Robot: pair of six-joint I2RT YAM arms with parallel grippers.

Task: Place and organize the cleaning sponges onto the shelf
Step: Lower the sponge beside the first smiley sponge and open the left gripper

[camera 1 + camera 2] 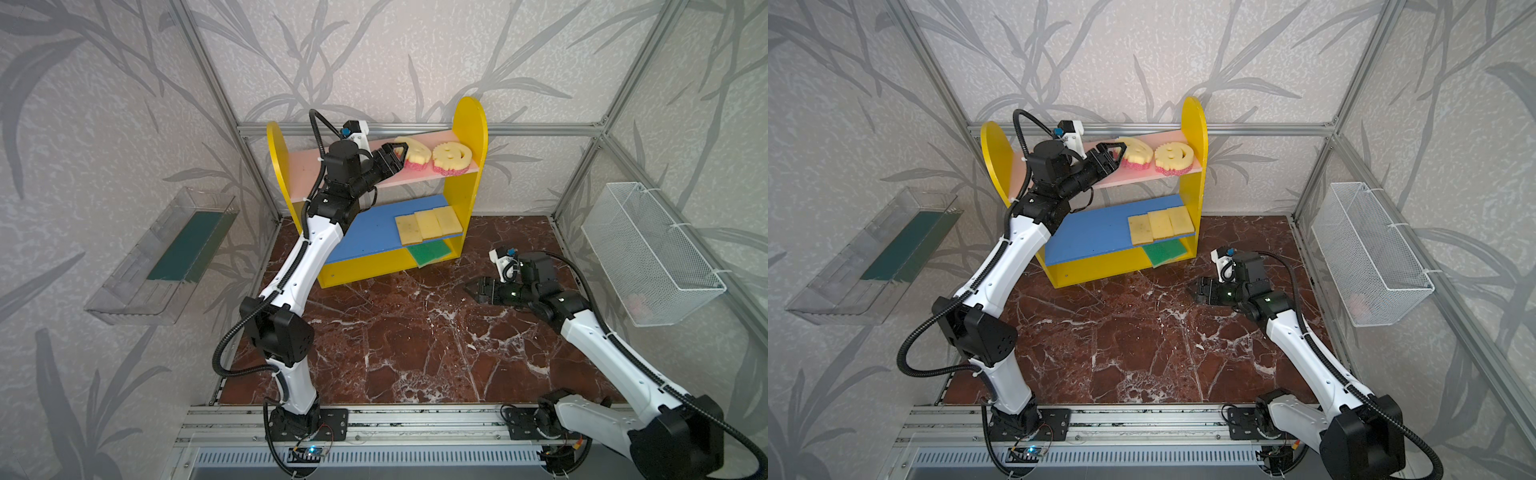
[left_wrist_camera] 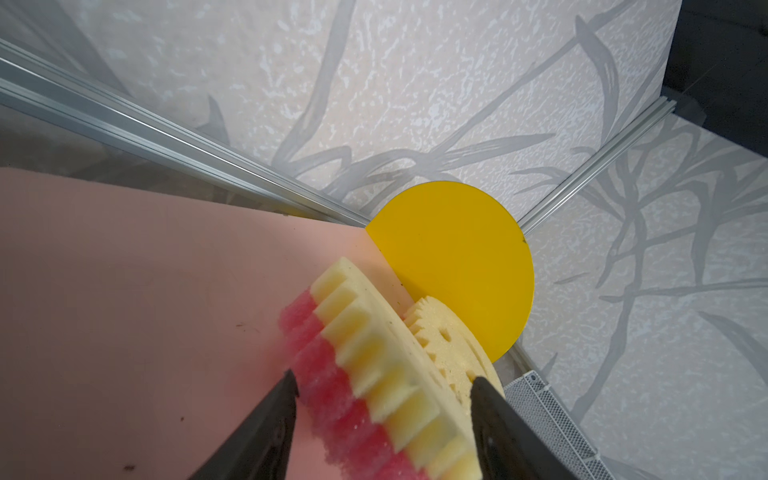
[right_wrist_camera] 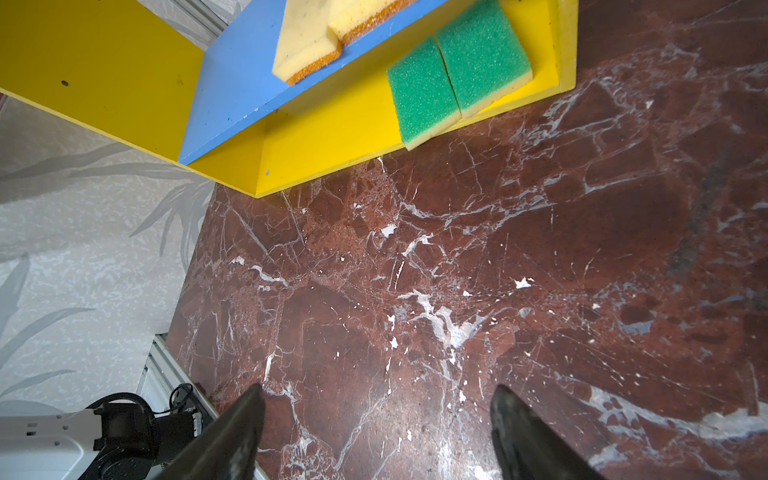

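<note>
Left arm [image 1: 291,270] stretches to the shelf [image 1: 469,124], left claw [image 1: 403,156] spread around smiley sponge [image 1: 417,157]; right claw [image 1: 468,288] open above tabletop [image 1: 415,332].

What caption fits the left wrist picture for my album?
The left end effector straddles a jagged yellow sponge on the pink board.

Shelf [image 1: 469,124]: upright, with yellow sides and pink, blue and yellow boards. Pink board, right end: left smiley sponge [image 1: 415,157] tilted, just beside right smiley sponge [image 1: 452,157]. Blue board: three overlapping pale yellow pads [image 1: 428,224]; base: two green-faced pads [image 3: 457,79] side by side.
</note>
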